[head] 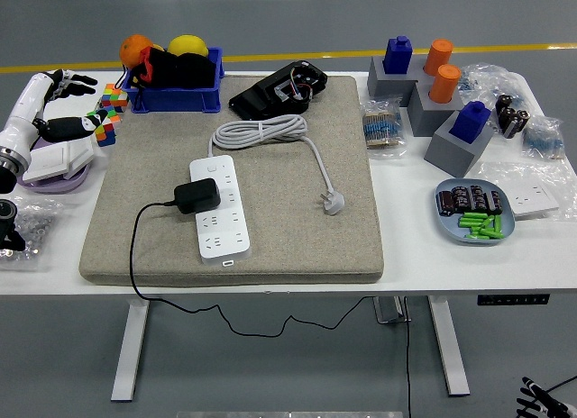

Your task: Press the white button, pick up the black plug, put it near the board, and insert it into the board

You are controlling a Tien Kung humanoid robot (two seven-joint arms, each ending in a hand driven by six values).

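The black plug (197, 195), small, rigid and light, sits in the power strip (219, 207); grip its sides. The left hand (50, 103) hovers with fingers spread, empty.

Two orange cylinders (439, 55), two blue blocks (398, 54) (on grey stands).

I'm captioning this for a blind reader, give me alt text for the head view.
A white power strip lies on a grey mat on a white table, with a black plug seated in it and its own white cable coiled behind. The robot's left hand hovers open at the far left, away from the strip.
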